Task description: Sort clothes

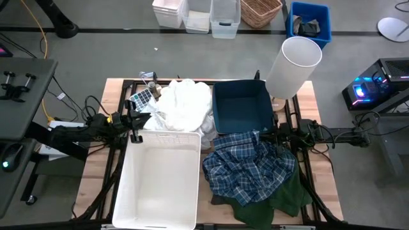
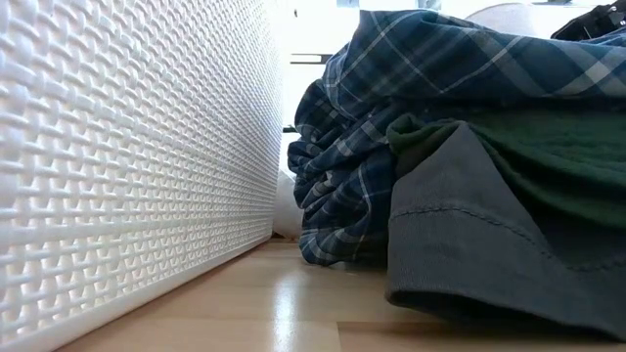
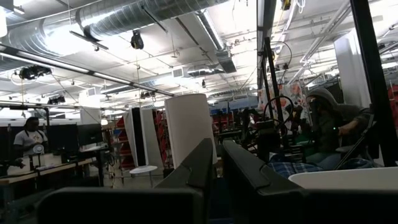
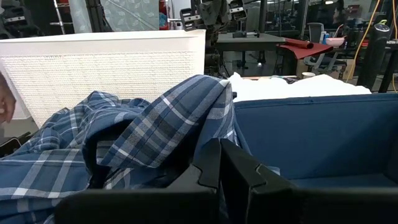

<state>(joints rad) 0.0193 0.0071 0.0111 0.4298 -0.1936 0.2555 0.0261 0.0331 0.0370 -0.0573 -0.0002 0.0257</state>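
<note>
A: Where are the clothes?

B: The white garments (image 1: 182,105) are heaped at the far middle of the counter (image 1: 323,166), between the white bin (image 1: 160,185) and the dark blue bin (image 1: 241,105). The plaid shirt (image 1: 249,166) lies near right, on top of the dark green garment (image 1: 281,198) and the grey one (image 2: 460,235).

A: And the arms?

B: The left gripper (image 3: 217,171) sits left of the white heap, fingers nearly together and empty. The right gripper (image 4: 219,163) is beside the plaid shirt's far edge, also narrow and holding nothing.

A: How will the shirt handle?

B: Probably light, limp, and draping. I'd pinch a raised fold on top, not a flat area.
</note>
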